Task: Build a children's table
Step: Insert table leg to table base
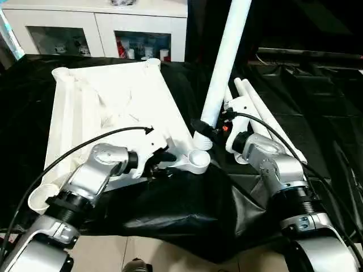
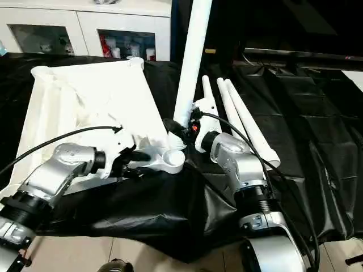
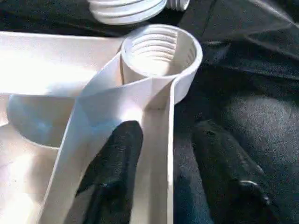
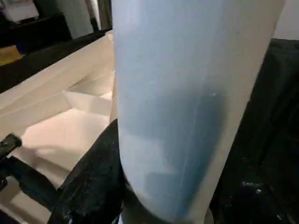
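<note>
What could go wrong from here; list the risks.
1. The leg in the right gripper stands tilted beside the corner socket, so it may cross-thread or miss.
2. The left gripper only straddles the tabletop rim; the top could slide on the black sheet.

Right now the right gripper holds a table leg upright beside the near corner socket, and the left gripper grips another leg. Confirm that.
Not quite. The left gripper straddles the tabletop's rim by the corner socket, as the left wrist view shows. The right gripper does hold the leg upright.
</note>
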`<state>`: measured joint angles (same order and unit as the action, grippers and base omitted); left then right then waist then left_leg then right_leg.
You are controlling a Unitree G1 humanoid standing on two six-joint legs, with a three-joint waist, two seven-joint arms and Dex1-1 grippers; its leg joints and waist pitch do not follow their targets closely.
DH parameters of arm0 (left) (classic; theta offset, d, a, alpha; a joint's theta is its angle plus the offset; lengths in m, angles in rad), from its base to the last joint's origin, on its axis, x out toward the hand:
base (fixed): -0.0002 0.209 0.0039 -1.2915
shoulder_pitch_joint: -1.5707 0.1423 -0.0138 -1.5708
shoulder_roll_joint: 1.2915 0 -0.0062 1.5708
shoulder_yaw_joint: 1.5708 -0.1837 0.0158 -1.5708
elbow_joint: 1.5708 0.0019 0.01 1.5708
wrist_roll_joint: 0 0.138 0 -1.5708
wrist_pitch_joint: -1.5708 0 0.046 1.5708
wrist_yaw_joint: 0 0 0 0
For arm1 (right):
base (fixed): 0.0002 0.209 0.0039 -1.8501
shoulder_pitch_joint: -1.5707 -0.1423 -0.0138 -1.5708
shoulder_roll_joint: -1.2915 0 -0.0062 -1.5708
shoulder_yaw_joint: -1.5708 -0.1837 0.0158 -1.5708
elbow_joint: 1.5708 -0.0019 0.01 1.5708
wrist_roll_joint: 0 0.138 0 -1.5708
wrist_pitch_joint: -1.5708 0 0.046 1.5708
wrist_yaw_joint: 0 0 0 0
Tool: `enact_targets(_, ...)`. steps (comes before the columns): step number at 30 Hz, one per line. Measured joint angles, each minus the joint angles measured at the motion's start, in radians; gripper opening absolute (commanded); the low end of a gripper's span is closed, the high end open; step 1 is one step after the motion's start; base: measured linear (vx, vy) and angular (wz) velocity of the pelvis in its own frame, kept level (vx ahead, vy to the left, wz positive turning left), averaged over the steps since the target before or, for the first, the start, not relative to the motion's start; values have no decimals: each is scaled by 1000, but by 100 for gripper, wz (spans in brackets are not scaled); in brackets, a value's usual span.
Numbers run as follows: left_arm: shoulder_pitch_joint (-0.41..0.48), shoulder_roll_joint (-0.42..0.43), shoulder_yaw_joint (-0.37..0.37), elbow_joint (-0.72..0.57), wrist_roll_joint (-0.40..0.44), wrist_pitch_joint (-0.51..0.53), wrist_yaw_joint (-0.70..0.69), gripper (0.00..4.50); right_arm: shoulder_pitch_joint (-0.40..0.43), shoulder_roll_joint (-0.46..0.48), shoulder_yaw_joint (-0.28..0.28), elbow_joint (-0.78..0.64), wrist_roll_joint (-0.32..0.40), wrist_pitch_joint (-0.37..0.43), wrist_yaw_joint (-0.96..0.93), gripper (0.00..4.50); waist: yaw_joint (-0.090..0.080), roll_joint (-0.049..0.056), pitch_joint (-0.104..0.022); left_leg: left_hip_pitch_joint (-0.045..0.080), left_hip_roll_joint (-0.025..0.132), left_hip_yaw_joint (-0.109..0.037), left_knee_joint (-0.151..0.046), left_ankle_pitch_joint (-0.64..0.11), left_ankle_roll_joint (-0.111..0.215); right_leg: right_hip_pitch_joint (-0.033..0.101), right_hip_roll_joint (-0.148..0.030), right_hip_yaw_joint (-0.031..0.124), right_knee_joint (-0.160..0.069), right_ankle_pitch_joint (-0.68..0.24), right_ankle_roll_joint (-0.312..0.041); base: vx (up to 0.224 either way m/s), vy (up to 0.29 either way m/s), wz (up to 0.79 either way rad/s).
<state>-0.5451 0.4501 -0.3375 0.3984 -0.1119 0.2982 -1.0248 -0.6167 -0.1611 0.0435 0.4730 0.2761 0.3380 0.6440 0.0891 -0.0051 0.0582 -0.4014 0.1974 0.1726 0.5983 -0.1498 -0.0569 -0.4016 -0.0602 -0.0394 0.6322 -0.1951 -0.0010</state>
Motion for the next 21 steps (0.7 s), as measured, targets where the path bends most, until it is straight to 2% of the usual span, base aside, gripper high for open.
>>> enact_targets(6, 5, 12, 0, 7, 11, -1, -9, 116, 0, -1, 4, 0, -7, 0, 13, 191, 1, 0, 0, 0, 0, 0, 0, 0, 0, 0, 0, 0, 0, 0, 0, 0, 0, 0)
enact_targets(9, 5, 13, 6, 19, 11, -15, -19, 109, 2, -10, 19, 0, -10, 6, 35, 191, 0, 0, 0, 0, 0, 0, 0, 0, 0, 0, 0, 0, 0, 0, 0, 0, 0, 0)
enact_targets(12, 5, 15, 6, 23, 12, -22, -22, 75, 3, -11, 23, 0, -11, 6, 41, 191, 0, 0, 0, 0, 0, 0, 0, 0, 0, 0, 0, 0, 0, 0, 0, 0, 0, 0)
enact_targets(15, 5, 15, 9, 24, 11, -22, -28, 63, 3, -11, 24, 0, -12, 6, 46, 191, 0, 0, 0, 0, 0, 0, 0, 0, 0, 0, 0, 0, 0, 0, 0, 0, 0, 0)
enact_targets(16, 5, 15, 10, 26, 10, -22, -32, 38, 3, -12, 26, 0, -13, 7, 51, 191, 0, 0, 0, 0, 0, 0, 0, 0, 0, 0, 0, 0, 0, 0, 0, 0, 0, 0)
enact_targets(21, 5, 16, 11, 33, 17, -41, -51, 11, 4, -30, 52, 0, -17, 25, 87, 191, 0, 0, 0, 0, 0, 0, 0, 0, 0, 0, 0, 0, 0, 0, 0, 0, 0, 0)
